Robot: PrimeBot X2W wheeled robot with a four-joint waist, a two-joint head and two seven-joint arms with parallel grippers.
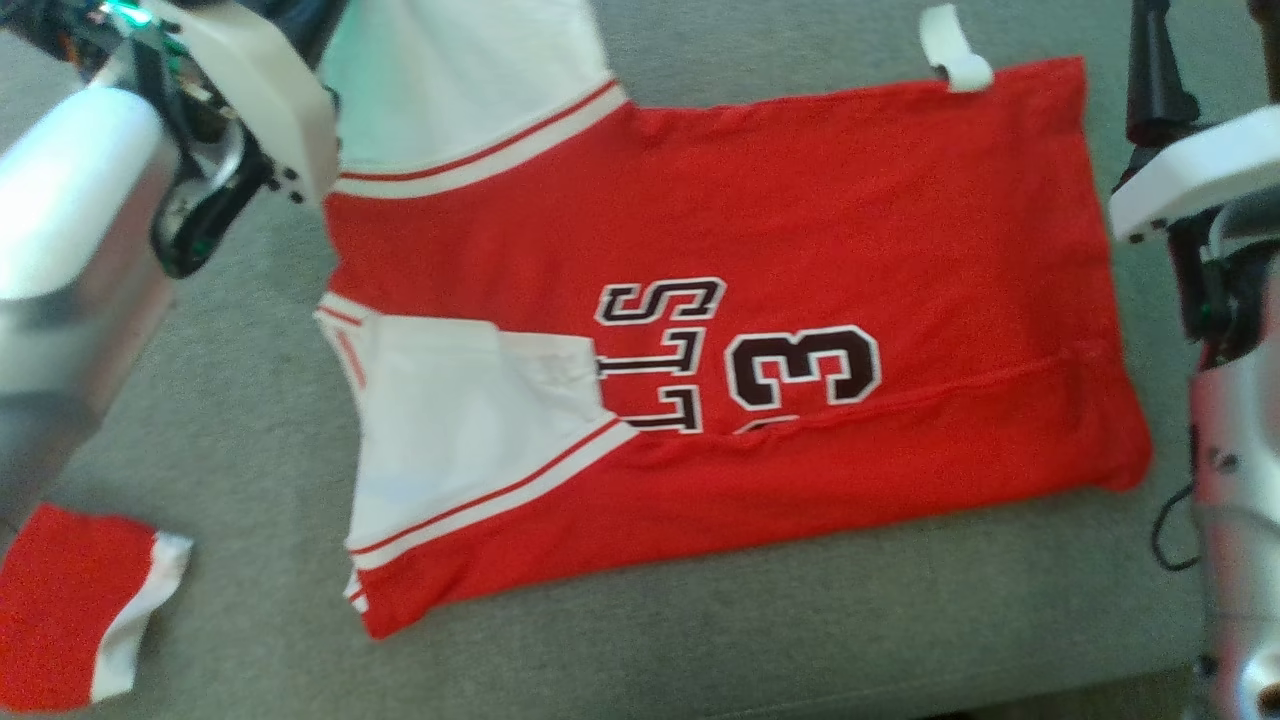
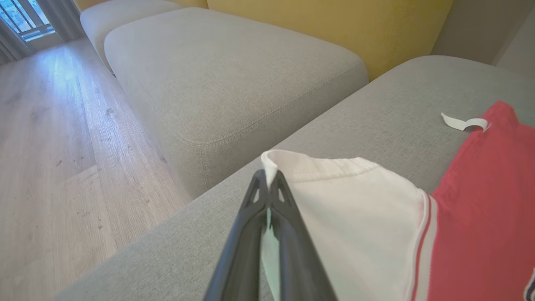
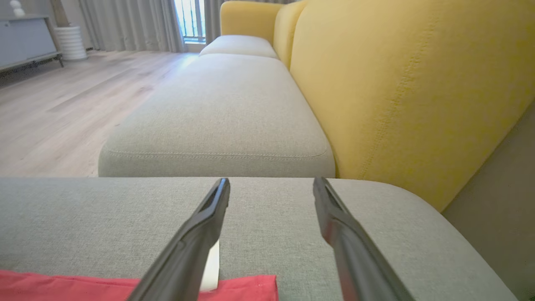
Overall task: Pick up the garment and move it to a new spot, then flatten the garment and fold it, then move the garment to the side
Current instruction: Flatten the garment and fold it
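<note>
While the left fingers (image 2: 253, 200) clamp a white sleeve of the garment (image 1: 800, 230), the right fingers (image 3: 216, 201) gape over its corner.

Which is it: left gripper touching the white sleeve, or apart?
Touching. The left wrist view shows the left gripper shut on the white sleeve, with the sleeve's edge pinched and poking out past the tips.

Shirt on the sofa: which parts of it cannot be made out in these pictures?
Head view: the lettering on the shirt is partly covered by the folded white sleeve, and a fold hides most of the digit below the 3.
Head view: the upper sleeve is cut off by the top edge.
Head view: the red and white cloth is cut off at the lower left corner; whether it belongs to the shirt is unclear.
</note>
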